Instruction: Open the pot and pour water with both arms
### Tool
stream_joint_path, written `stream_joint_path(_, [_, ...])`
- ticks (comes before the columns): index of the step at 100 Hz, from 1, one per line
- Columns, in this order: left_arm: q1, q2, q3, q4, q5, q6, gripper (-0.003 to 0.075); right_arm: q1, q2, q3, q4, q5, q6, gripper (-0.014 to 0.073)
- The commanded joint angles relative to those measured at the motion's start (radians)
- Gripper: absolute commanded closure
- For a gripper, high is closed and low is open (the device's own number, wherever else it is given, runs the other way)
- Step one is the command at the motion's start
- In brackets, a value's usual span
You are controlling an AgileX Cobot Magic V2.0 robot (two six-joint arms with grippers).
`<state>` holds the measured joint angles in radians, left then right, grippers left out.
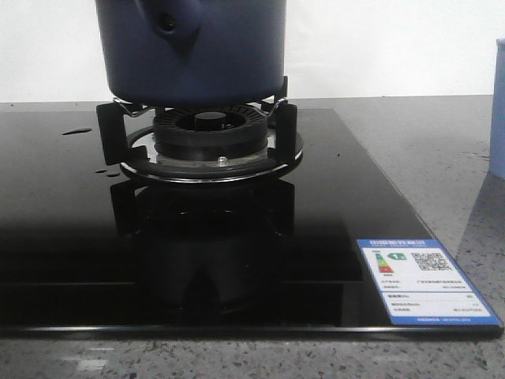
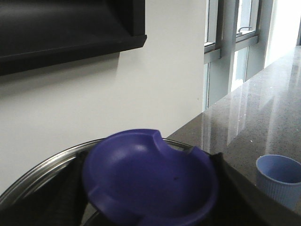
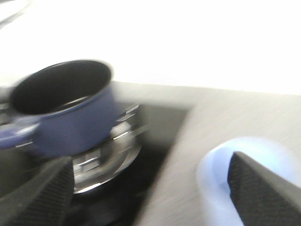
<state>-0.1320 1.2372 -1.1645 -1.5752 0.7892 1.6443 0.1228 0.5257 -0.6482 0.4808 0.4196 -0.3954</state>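
Front view: pot (image 1: 193, 47) on burner (image 1: 209, 130), lid off, likely heavy, rigid; grasp handle bracket (image 1: 170, 24), 12 o'clock. Left gripper (image 2: 150, 207) clamps lid (image 2: 150, 181); right gripper (image 3: 150, 188) spread wide.

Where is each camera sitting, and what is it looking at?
Front view: low over the counter, facing the dark navy-blue matte pot on the black gas burner; no robot parts show.
Left wrist view: on the left arm, looking at a purple-blue knobbed lid between its black fingers.
Right wrist view: on the right arm, blurred, black fingers showing.
Both wrist views share the pale blue ribbed cup.
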Motion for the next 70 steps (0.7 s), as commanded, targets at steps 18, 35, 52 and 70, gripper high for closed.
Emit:
stream_joint_path(18, [0.063, -0.161, -0.039, 0.024, 0.008, -0.166, 0.0438, -0.010, 0.004, -0.035, -0.244, -0.132, -0.015, 0.0004])
stream_joint_path(35, [0.065, -0.203, -0.039, 0.056, 0.006, -0.166, 0.0438, -0.010, 0.004, 0.024, -0.244, -0.131, -0.015, 0.0004])
stream_joint_path(52, [0.065, -0.209, -0.039, 0.056, 0.006, -0.168, 0.0438, -0.010, 0.004, 0.144, -0.240, -0.214, 0.056, 0.0004])
stream_joint_path(70, [0.065, -0.209, -0.039, 0.056, 0.008, -0.168, 0.0438, -0.010, 0.004, 0.258, -0.181, -0.383, 0.087, 0.0004])
